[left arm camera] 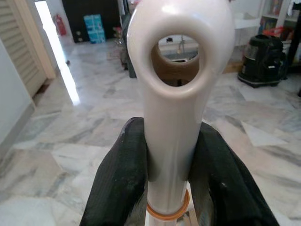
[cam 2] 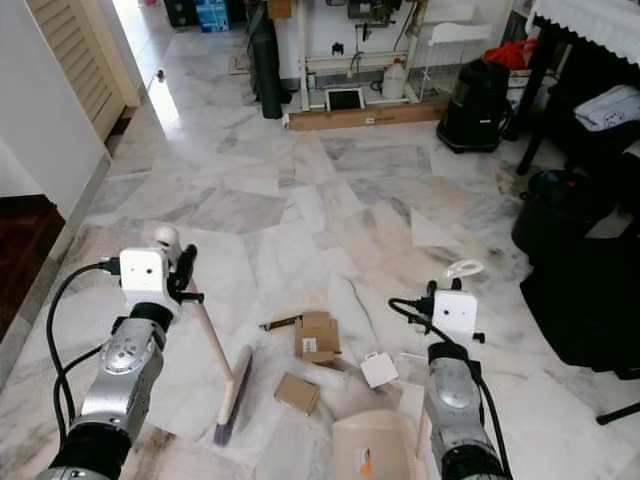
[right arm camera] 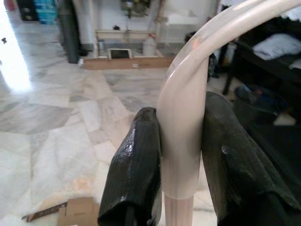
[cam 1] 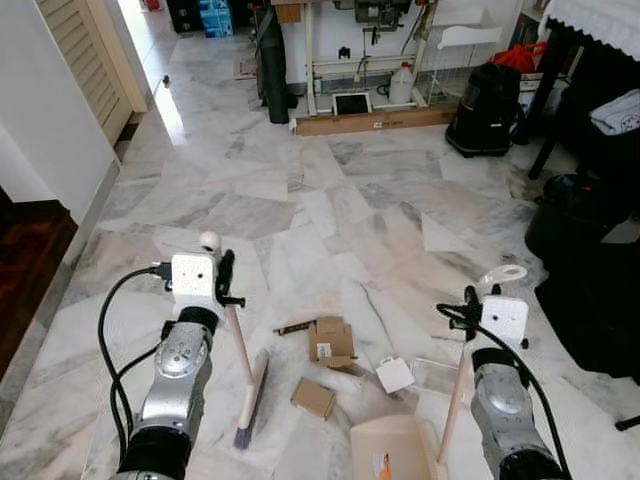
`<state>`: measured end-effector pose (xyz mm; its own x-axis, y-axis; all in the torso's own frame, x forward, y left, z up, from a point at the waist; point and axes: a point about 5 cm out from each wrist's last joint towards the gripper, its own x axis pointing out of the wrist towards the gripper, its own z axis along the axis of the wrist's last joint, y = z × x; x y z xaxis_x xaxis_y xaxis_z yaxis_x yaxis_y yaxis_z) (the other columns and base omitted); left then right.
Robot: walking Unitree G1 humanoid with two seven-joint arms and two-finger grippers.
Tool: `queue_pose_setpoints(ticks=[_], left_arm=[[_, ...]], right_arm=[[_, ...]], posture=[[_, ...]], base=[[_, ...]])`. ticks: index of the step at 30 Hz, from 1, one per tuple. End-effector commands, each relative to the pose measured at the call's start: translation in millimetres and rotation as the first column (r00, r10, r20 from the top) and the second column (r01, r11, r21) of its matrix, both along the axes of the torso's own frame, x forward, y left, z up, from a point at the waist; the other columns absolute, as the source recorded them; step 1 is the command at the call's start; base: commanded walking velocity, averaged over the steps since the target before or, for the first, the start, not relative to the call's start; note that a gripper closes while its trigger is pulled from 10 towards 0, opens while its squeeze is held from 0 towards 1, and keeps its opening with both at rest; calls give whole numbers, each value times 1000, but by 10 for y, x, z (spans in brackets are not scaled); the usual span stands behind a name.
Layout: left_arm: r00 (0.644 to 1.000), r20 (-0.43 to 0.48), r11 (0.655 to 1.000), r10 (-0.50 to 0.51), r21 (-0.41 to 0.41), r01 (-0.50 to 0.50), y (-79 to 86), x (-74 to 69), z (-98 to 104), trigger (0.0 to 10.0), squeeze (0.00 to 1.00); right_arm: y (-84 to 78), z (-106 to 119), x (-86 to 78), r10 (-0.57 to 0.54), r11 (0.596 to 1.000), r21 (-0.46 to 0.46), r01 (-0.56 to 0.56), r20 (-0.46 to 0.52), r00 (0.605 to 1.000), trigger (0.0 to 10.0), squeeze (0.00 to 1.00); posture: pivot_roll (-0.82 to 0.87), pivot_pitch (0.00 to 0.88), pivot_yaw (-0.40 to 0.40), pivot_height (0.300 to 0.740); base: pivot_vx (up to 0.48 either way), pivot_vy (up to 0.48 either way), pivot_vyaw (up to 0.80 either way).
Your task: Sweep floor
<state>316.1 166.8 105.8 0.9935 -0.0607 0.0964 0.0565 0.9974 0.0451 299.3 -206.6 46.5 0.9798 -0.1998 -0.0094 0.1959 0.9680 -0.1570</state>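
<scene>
while the left gripper (left arm camera: 169,188) is clamping its two black fingers (left arm camera: 117,183) around the cream handle of the broom (cam 1: 243,370), just below the rounded end with its hanging hole, the broom is leaning down and to the robot's right so that its bristled head (cam 1: 250,405) is resting on the marble floor (cam 1: 330,200). the right gripper (right arm camera: 181,179) is likewise closing on the curved top of the dustpan handle (right arm camera: 188,94), one finger pressing each side of it, and the beige dustpan (cam 1: 392,448) is sitting on the floor between the two arms, nearer the right one. several bits of cardboard are lying on the floor between broom and dustpan: a small open box (cam 1: 331,340), a flat brown piece (cam 1: 313,397) nearer the robot, a thin dark strip (cam 1: 296,327) just beside the box, and a white square scrap (cam 1: 395,375) close to the dustpan's upper edge. farther off, a black vacuum cleaner (cam 1: 485,108) is standing by the wall at the right, a long wooden board (cam 1: 375,121) is lying along the base of a white frame, a white jug (cam 1: 401,84) is standing behind that board, and a dark rolled object (cam 1: 272,70) is standing upright to the board's left. a louvred door (cam 1: 90,55) is showing at the far left.
</scene>
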Motion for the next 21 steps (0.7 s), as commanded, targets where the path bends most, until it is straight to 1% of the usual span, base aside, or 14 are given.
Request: queue_pose_setpoints(ticks=[1,7,9,10,14,21], left_arm=[[999,32,1000,-9,1,9,31,0,98,10000,0],[999,19,1000,-29,4,29,49,-8,98,10000,0],[999,8,999,-34,-7,34,63,-3,101,10000,0],[999,6,999,-34,-10,34,65,-3,103,10000,0],[1000,1,999,-20,-27,20,111,1,123,10000,0],[1000,-8,1000,-17,-22,17,175,-29,137,10000,0]], right_arm=[[58,89,68,7,1000,0,-7,52,999,10000,0],[120,139,120,-3,1000,-1,3,85,996,10000,0],[189,164,146,0,1000,-11,2,104,995,10000,0],[196,166,148,-1,1000,-11,2,106,994,10000,0],[243,147,158,8,1000,-28,-5,93,996,10000,0],[260,117,135,10,998,-67,-3,91,996,10000,0]], posture=[[78,59,64,740],[95,65,75,740],[106,69,81,740],[106,69,81,740],[125,75,84,740],[146,84,90,740]], base=[[0,0,0],[0,0,0],[0,0,0],[0,0,0],[0,0,0],[0,0,0]])
